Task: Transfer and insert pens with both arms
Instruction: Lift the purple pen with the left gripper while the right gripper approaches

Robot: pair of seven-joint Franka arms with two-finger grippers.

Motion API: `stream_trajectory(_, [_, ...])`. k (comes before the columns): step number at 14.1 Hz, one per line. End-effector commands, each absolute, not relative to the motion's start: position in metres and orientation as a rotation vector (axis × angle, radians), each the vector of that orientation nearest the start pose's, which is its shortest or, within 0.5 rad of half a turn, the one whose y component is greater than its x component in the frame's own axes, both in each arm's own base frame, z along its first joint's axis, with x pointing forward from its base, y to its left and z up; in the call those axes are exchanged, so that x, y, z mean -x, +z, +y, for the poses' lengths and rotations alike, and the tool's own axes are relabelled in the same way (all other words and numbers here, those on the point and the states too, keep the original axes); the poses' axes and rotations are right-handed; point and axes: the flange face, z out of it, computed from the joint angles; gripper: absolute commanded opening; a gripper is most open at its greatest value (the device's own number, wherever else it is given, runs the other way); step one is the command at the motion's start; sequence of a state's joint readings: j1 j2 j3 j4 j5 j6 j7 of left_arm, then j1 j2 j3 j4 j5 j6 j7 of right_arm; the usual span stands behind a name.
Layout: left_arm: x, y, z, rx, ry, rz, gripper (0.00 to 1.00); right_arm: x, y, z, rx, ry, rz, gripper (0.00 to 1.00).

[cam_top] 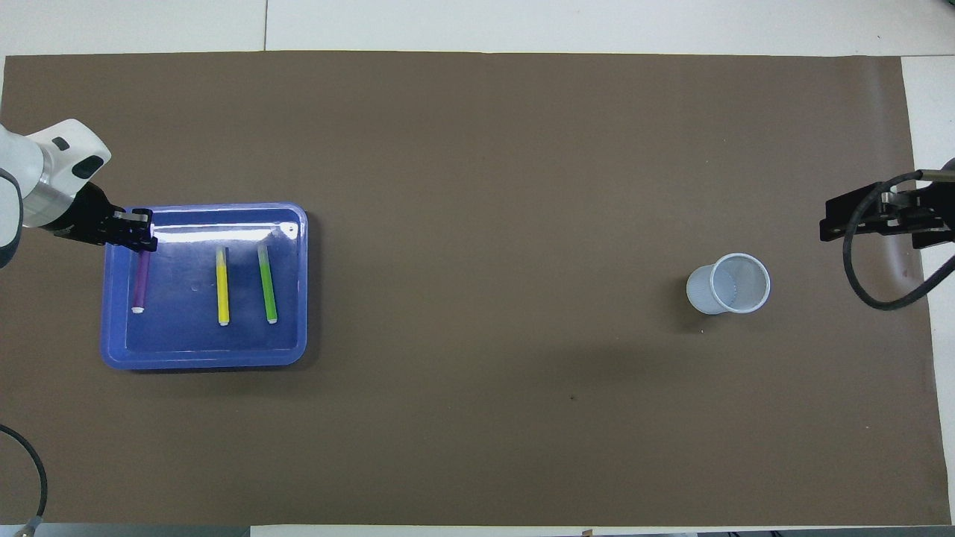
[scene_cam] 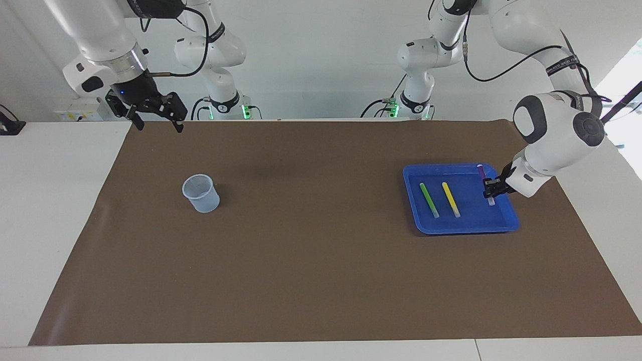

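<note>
Two pens are in a blue tray (scene_cam: 464,228) toward the left arm's end of the table. The green pen (scene_cam: 429,200) and the yellow pen (scene_cam: 451,199) lie side by side on the tray floor, also seen from overhead as green (cam_top: 267,283) and yellow (cam_top: 222,286). My left gripper (scene_cam: 491,189) is shut on the purple pen (scene_cam: 482,172) near its pale cap end, low over the tray's outer side. From overhead the left gripper (cam_top: 136,231) covers that end of the purple pen (cam_top: 141,280). My right gripper (scene_cam: 153,114) waits open and empty, raised over the mat's edge, and shows overhead too (cam_top: 884,216).
A pale translucent cup (scene_cam: 201,193) stands upright on the brown mat (scene_cam: 311,260) toward the right arm's end, also in the overhead view (cam_top: 729,284). My two white arms with green-lit bases stand at the table's robot edge.
</note>
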State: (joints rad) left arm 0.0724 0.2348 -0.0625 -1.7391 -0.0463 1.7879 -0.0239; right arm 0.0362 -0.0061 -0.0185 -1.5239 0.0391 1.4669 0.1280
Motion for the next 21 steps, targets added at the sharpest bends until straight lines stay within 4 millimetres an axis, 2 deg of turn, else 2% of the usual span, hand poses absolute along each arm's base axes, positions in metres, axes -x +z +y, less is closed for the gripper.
stream_trajectory(1, [-0.601,0.464,-0.044,3.199,0.388,-0.439,0.00,-0.539,0.643,0.020,3.028,0.066,0.177,1.00])
stream_trajectory(3, [-0.592,0.485,-0.080,3.191,0.463,-0.790,0.00,-0.539,0.645,0.028,2.965,0.068,0.197,1.00])
stream_trajectory(6, [-0.580,0.517,-0.117,3.158,0.594,-1.257,0.00,-0.539,0.649,0.040,2.804,0.079,0.194,1.00])
stream_trajectory(8, [-0.573,0.535,-0.143,3.008,0.700,-1.627,0.00,-0.541,0.649,0.047,2.748,0.069,0.184,1.00])
stream_trajectory(11, [-0.563,0.556,-0.186,2.803,0.807,-2.044,0.00,-0.535,0.644,0.055,2.558,0.071,0.206,1.00])
stream_trajectory(12, [-0.563,0.557,-0.194,2.717,0.859,-2.186,0.00,-0.535,0.643,0.058,2.518,0.069,0.214,1.00])
stream_trajectory(14, [-0.556,0.558,-0.214,2.599,0.963,-2.371,0.00,-0.537,0.647,0.067,2.463,0.051,0.220,1.00])
stream_trajectory(17, [-0.543,0.561,-0.224,2.403,1.137,-2.613,0.00,-0.537,0.654,0.077,2.321,0.067,0.278,1.00])
stream_trajectory(21, [-0.520,0.562,-0.255,2.318,1.200,-2.671,0.00,-0.548,0.656,0.106,2.234,0.043,0.331,1.00])
